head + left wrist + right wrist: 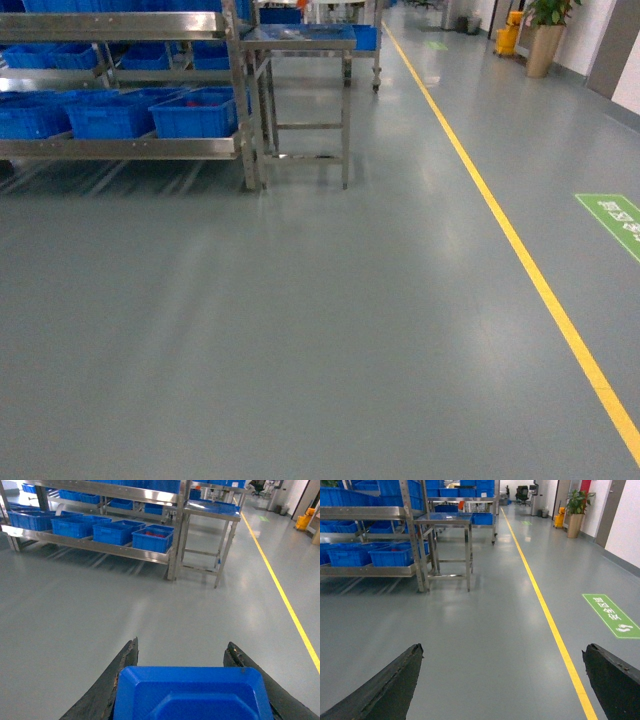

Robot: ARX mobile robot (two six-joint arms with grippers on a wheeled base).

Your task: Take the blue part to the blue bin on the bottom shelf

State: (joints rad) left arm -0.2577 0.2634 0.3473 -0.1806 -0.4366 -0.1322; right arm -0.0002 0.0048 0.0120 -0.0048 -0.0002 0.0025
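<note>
While the robot is standing well back on the grey floor, the left gripper is carrying the flat blue plastic part, its two black fingers pressing in against the part's left and right edges. The right gripper is hanging with its fingers spread wide and nothing between them.

Far and to the left, the polished stainless-steel rack's bottom shelf is holding a row of open blue plastic bins behind its flat front rail. A small steel table is standing just to the right of the rack, and a yellow floor line is running away on the right.

Judging from this, the carry is only starting: the part is held, but the bins are well apart from it. The part is looking broad and smooth for a two-edged grip, so a jolt while the base is rolling could be letting it slip or tilt. Several bins are looking alike, and the nearest right-hand one seems to be holding something red, so choosing the wrong bin is a risk. The upper shelf rail is also leaving little room above the bins, so the arm could be striking it.

Only the left wrist view is showing the held part; the head view is showing neither gripper. The right wrist view alone is showing the green floor sign in full.
</note>
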